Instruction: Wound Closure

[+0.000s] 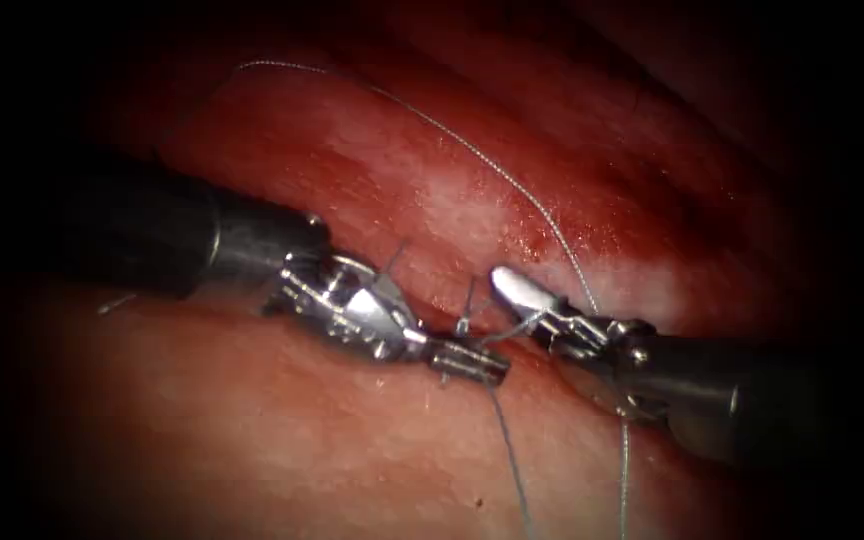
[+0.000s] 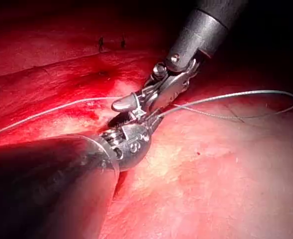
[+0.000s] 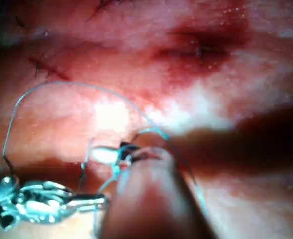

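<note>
The left tool [image 1: 467, 362] reaches in from the left across the tissue [image 1: 252, 440] and meets the right tool [image 1: 517, 290], which comes from the right, at the cut [image 1: 452, 300]. Thread [image 1: 512, 190] loops from the tissue's far edge to the right tool; more thread trails toward the near edge.

Two dark, matte shafts are being shown, each ending in a bright steel wrist. On the left arm's tool [image 1: 467, 362] small pins, a hinge and short blocky jaws are being seen; on the right arm's tool [image 1: 527, 295], a round screw and smooth polished jaws.
</note>
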`<state>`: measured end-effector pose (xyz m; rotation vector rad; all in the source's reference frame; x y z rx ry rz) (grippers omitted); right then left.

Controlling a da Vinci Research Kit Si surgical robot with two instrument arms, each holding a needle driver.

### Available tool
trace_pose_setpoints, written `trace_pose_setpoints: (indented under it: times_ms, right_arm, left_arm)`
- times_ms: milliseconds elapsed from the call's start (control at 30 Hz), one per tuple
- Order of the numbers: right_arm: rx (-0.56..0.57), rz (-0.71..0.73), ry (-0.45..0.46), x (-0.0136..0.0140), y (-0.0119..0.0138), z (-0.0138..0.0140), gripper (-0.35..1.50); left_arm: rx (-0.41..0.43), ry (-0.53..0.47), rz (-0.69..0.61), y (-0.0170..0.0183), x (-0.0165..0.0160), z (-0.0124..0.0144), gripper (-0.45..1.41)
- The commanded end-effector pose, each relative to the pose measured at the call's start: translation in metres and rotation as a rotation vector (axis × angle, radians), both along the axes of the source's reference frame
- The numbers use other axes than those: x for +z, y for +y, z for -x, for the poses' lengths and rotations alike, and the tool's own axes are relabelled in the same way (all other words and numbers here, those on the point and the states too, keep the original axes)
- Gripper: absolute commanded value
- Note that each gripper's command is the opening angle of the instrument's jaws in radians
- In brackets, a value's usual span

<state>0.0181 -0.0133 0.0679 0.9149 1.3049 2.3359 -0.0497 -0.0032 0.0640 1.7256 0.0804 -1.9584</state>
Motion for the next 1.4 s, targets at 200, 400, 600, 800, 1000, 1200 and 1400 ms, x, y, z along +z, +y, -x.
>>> trace_pose_setpoints:
  times_ms: [200,400,600,800,1000,1200,1400]
  right_arm:
    - [0.060,-0.056,0.056,0.0034,-0.0018,-0.0008,0.94]
    - [0.069,-0.067,0.059,0.0031,-0.0022,0.0002,1.01]
    - [0.071,-0.082,0.056,0.0036,-0.0031,0.0002,1.04]
    - [0.078,-0.090,0.038,0.0037,-0.0035,0.0009,1.03]
    - [0.091,-0.090,0.023,0.0046,-0.0031,0.0013,0.99]
    - [0.102,-0.087,0.014,0.0054,-0.0021,0.0010,0.96]
    - [0.105,-0.084,0.011,0.0061,-0.0016,-0.0001,0.96]
  left_arm:
    - [-0.002,0.001,-0.002,0.0001,0.0006,0.0009,-0.45]
    - [-0.003,0.002,-0.001,0.0003,0.0008,0.0010,-0.45]
    - [-0.003,0.001,-0.002,0.0002,0.0008,0.0009,-0.45]
    - [-0.001,0.000,-0.002,0.0001,0.0006,0.0006,-0.45]
    - [-0.001,0.001,-0.002,0.0000,0.0006,0.0007,-0.45]
    - [0.001,-0.002,-0.005,0.0001,0.0004,0.0007,-0.45]
    - [0.002,-0.003,-0.005,0.0002,0.0004,0.0007,-0.45]
